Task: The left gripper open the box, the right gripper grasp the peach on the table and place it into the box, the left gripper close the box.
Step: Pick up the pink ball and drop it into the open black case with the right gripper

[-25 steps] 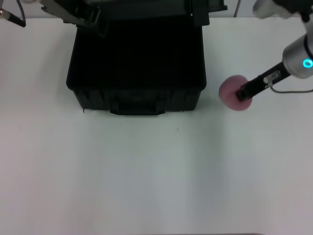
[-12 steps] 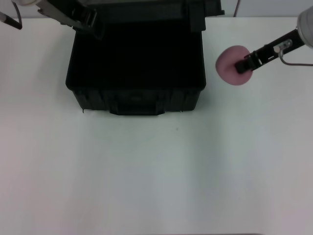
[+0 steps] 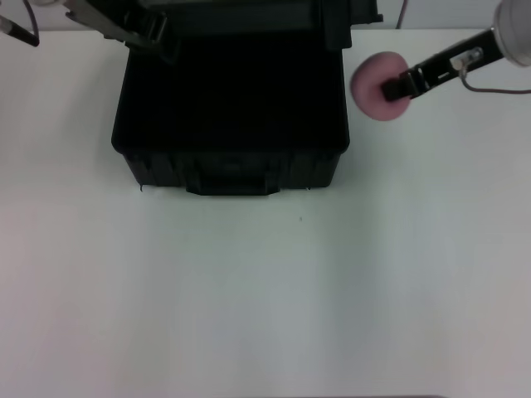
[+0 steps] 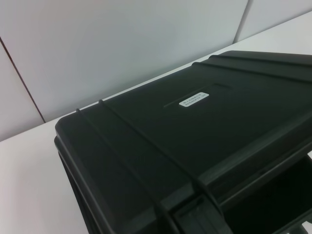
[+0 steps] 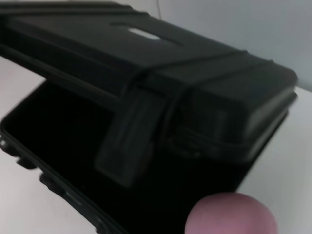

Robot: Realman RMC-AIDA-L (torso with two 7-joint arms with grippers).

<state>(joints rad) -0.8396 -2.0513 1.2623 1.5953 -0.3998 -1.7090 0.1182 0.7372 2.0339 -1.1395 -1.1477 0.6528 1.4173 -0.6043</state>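
Note:
The black box [image 3: 231, 157] stands open on the white table [image 3: 265, 290], its lid [image 3: 249, 12] raised at the back. My left gripper [image 3: 137, 31] is at the lid's front left edge. The left wrist view shows the lid's outer face with its white label [image 4: 194, 98]. My right gripper [image 3: 397, 84] is shut on the pink peach [image 3: 372, 76], holding it in the air just right of the box's right wall. In the right wrist view the peach [image 5: 231, 214] hangs close to the open box [image 5: 73, 131], beside a hanging latch [image 5: 129, 141].
A thin grey cable [image 3: 489, 85] loops beside my right arm. White table stretches in front of the box and to both sides. A pale wall [image 4: 122, 44] rises behind the table.
My right gripper has lifted the peach higher and carried it back and left, closer to the box's right wall. The box and the left arm have barely moved.

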